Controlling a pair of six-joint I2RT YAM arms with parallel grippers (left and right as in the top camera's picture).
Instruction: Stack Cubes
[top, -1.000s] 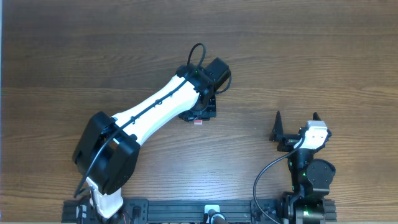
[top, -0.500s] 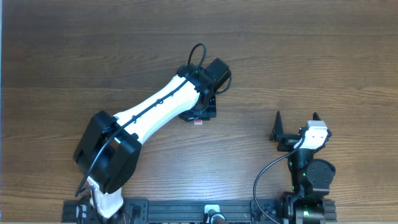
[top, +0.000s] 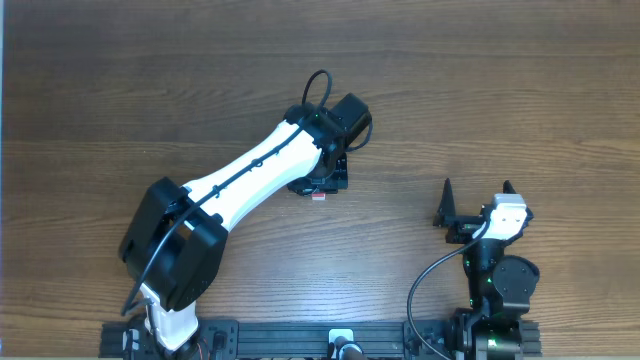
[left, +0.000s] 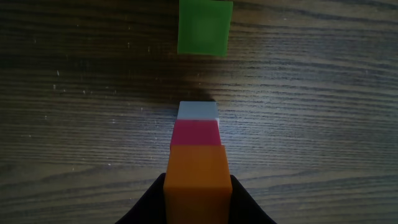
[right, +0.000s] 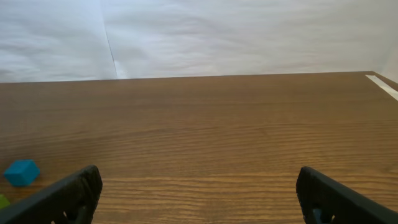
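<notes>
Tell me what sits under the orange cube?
A red cube, then a pale grey cube on the table. The orange cube, in the left hand, covers their tops.

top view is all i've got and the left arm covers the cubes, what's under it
Observer: The left wrist view shows an orange cube between the fingers of the left gripper, sitting on top of two others.
Operator: which two
Observer: A red cube directly under it, then a pale grey cube at the bottom, on the table.
Operator: any loose cube near them
Observer: A green cube lies on the table, apart from the three stacked ones.
</notes>
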